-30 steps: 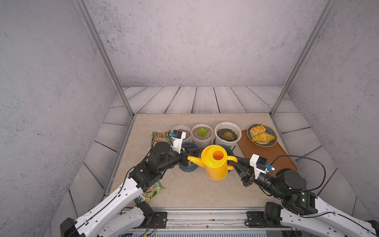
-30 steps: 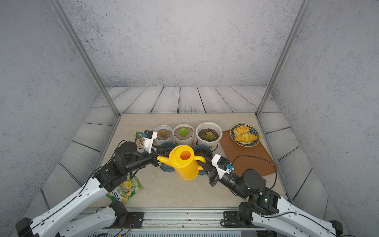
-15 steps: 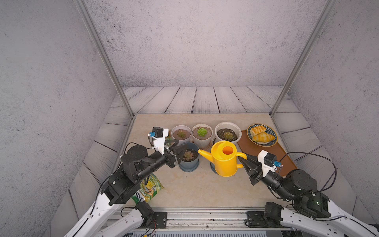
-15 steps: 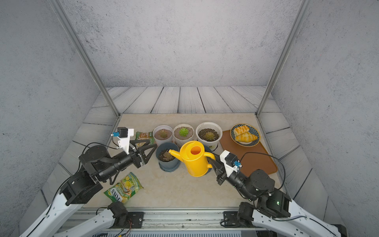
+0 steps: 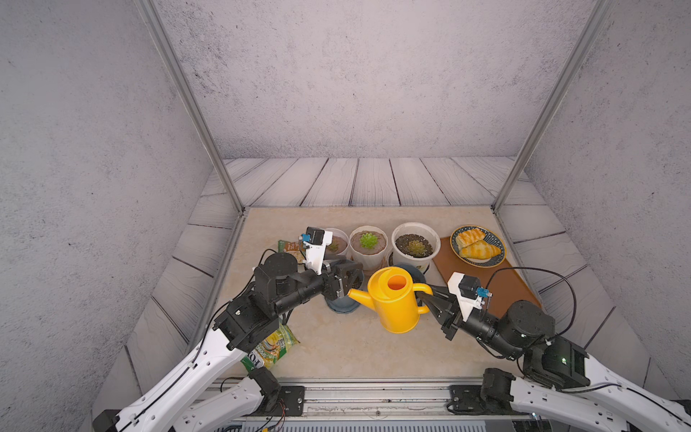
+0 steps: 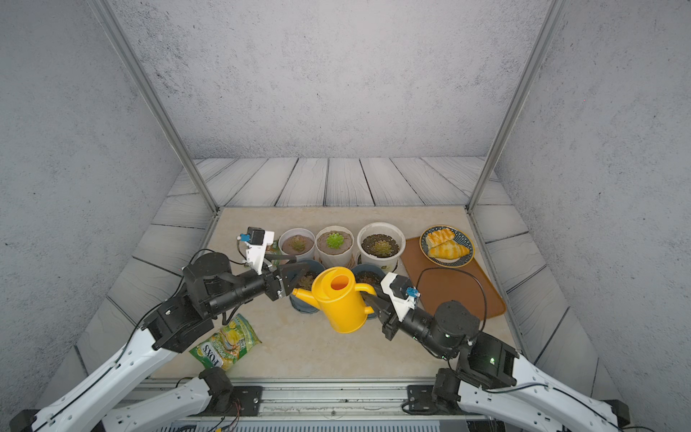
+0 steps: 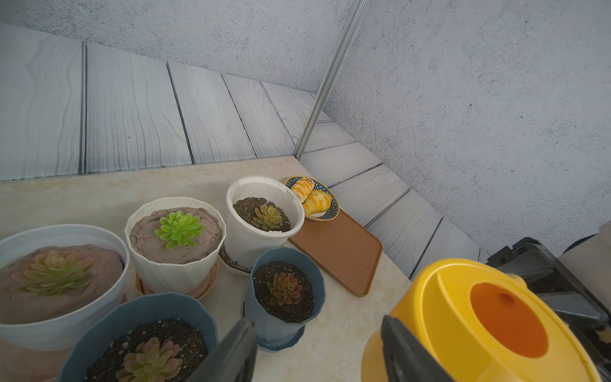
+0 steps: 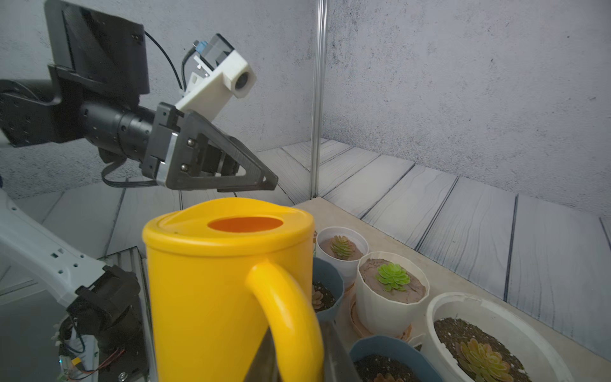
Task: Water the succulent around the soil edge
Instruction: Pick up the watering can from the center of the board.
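Yellow watering can [image 5: 396,305] is held upright in the air over the middle of the desk [image 5: 336,348], spout aimed left toward a blue pot [image 7: 109,314] where a pinkish succulent [image 7: 150,360] sits in dark soil. The can's base is clear of the desk. Right tool [image 5: 426,299] is clamped on the can's handle. Left tool [image 5: 353,278] hangs above the spout and that pot, jaws apart, gripping nothing. A second blue pot [image 7: 274,330] stands just behind the can. Further back is a row of three white pots [image 5: 368,260], each with a succulent. Far right, a brown tray [image 5: 512,291] carries a plate [image 5: 480,264] of pastries. A green snack packet [image 6: 226,346] lies beneath the left arm.
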